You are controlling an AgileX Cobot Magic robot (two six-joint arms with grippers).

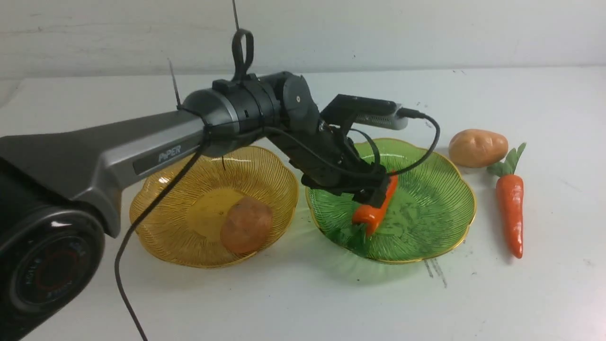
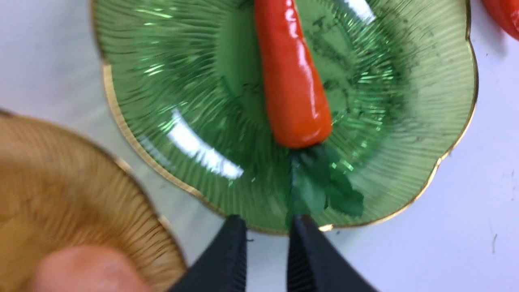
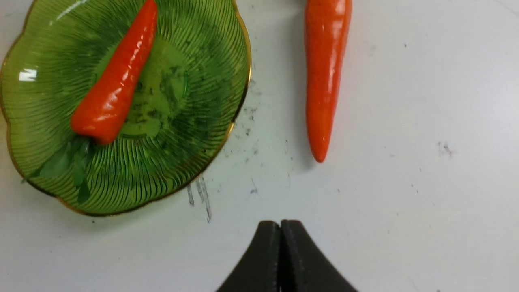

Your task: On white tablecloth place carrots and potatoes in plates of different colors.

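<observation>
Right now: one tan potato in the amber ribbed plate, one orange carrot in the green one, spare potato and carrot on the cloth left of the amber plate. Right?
Wrong side. Front view: the spare tan toy potato and spare orange toy carrot lie on the white tablecloth right of the green ribbed plate. Rest holds: one potato in the amber ribbed plate, one carrot in the green.

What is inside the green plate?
One carrot lies in the green plate, leafy top toward its rim. The left claw hides part of it in the front view; the right wrist view shows nothing else inside.
</observation>
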